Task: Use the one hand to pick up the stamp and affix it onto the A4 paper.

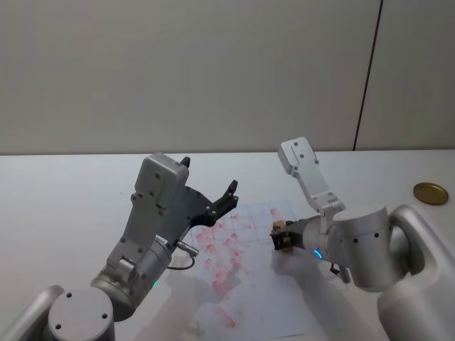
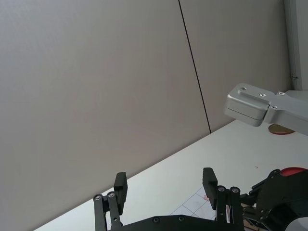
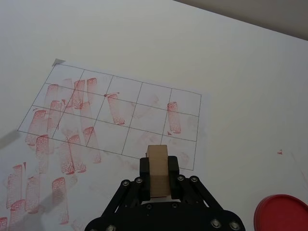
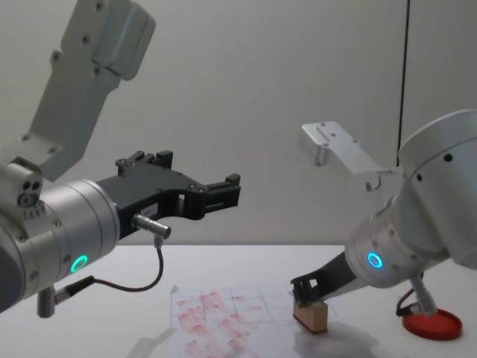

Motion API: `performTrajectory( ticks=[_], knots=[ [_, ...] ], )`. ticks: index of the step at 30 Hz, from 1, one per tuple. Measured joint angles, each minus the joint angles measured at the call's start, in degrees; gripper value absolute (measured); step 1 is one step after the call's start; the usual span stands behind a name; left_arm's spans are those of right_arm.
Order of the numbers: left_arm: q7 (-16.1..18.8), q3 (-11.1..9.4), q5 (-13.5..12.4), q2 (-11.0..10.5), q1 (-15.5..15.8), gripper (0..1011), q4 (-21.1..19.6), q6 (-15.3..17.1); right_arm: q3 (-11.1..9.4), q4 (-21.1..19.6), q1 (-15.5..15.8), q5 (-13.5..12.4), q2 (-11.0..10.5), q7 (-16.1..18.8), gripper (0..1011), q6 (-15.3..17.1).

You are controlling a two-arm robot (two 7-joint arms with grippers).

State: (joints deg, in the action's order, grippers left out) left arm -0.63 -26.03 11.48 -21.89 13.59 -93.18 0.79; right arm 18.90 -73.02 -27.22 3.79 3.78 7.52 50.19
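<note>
Currently: your right claw (image 4: 307,292) is clenched on the stamp (image 4: 313,318), gripping its two side faces near the top and leaving the lower face free. Seen from the head camera, the block sits at the 3 o'clock edge of the A4 paper (image 3: 154,98). From the chest view it looks down on the sheet or just above it; contact can't be confirmed.

Handling, judged: the wooden block is light and rigid, so a firm pinch won't harm it. Its plain faces could slip or twist, so keep the hold square and high and the face flat. The sheet is thin and may lift with the block.

The ink pad (image 4: 430,324) lies toward 3 o'clock on the surface (image 3: 240,72), apart from the stamp. Your left claw (image 2: 165,180) hangs raised and released.
</note>
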Motion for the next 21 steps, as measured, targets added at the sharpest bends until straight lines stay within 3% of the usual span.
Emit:
performTrajectory(
  ticks=[21],
  knots=[
    [0.0, 0.0, 0.0, 0.0, 0.0, 993, 0.0, 0.0, -0.8, -1.2, 0.3, 0.5, 0.0, 0.2, 201, -0.7]
  ],
)
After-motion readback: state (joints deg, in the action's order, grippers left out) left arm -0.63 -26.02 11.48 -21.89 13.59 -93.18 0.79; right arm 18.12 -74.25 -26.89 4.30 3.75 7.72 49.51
